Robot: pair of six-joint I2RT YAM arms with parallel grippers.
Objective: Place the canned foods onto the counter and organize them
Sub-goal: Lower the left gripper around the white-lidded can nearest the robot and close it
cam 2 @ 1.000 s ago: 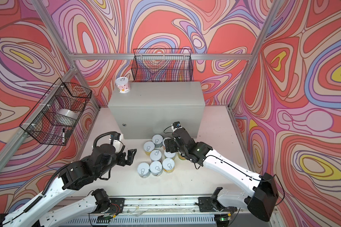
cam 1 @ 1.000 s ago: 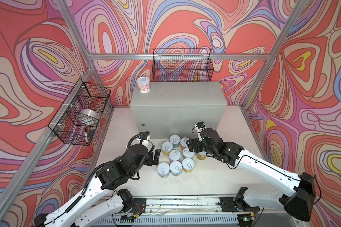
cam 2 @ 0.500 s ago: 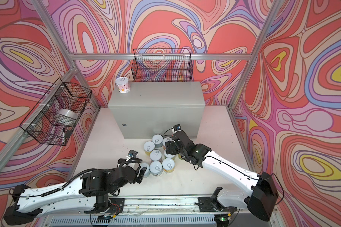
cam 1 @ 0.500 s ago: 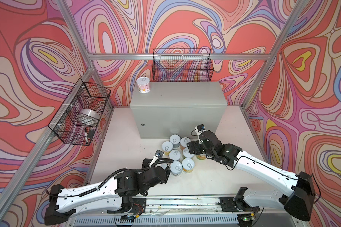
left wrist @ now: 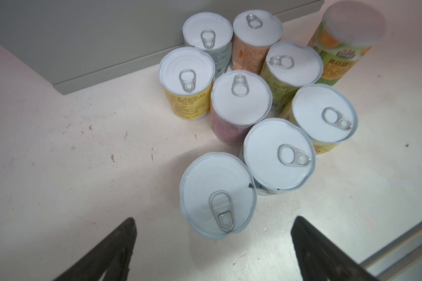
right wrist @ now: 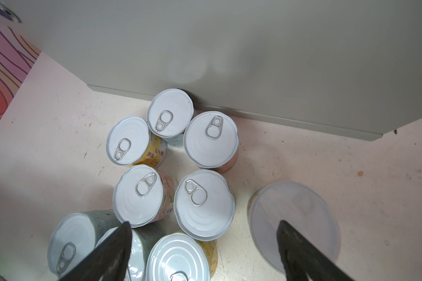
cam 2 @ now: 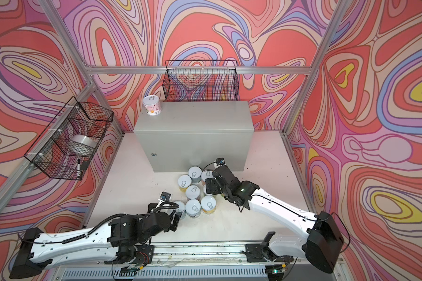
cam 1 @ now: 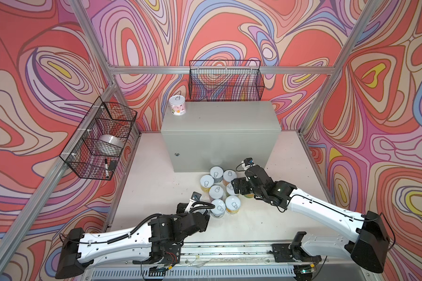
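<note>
Left gripper (left wrist: 213, 219) just dropped low, jaws wide, pull-tab can (left wrist: 217, 194) right ahead; right gripper (right wrist: 205, 222) widened too, empty. Pickup's next, probably.

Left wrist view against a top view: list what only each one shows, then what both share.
Only the left wrist view: the plain-capped can unobstructed, with its cap and green-orange label; from above the right arm covers most of it.

Only a top view: the white-and-pink can standing on the counter's top, the back wire basket, and the side wire basket holding the tape roll and a marker.

Both: the pull-tab cans clustered on the white tabletop in front of the counter.
</note>
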